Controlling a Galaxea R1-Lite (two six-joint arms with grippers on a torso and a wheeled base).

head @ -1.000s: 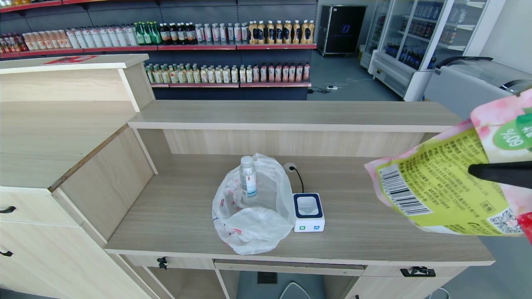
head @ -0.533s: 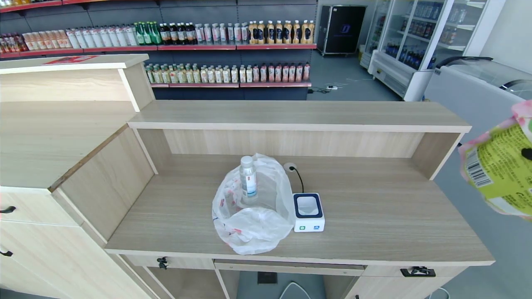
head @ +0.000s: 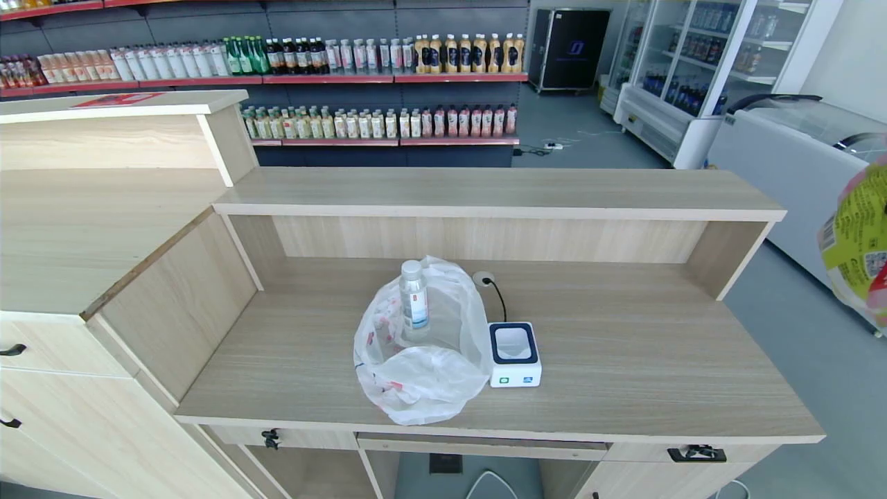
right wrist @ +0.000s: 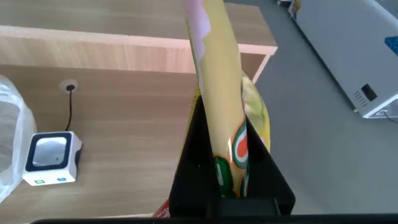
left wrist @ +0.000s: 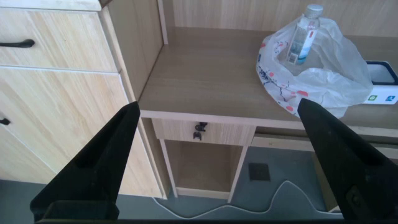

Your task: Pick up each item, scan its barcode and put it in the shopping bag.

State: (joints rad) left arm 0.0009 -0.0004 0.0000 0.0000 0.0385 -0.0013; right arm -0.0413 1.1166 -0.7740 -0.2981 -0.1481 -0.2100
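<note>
Matte black all over: left end effector [left wrist: 219,104] with two broad, flat fingers [left wrist: 93,168] tapering to blunt tips; right end effector [right wrist: 222,124] likewise black, wedge-shaped.

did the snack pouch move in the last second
Yes. The snack pouch moved to the robot's right, away from the scanner, out beyond the right end of the counter.

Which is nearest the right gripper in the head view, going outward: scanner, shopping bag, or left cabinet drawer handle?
1. Scanner, mid-counter, nearest the right gripper holding the pouch.
2. Shopping bag, just left of the scanner.
3. Drawer handle, on the far left cabinet.
</note>
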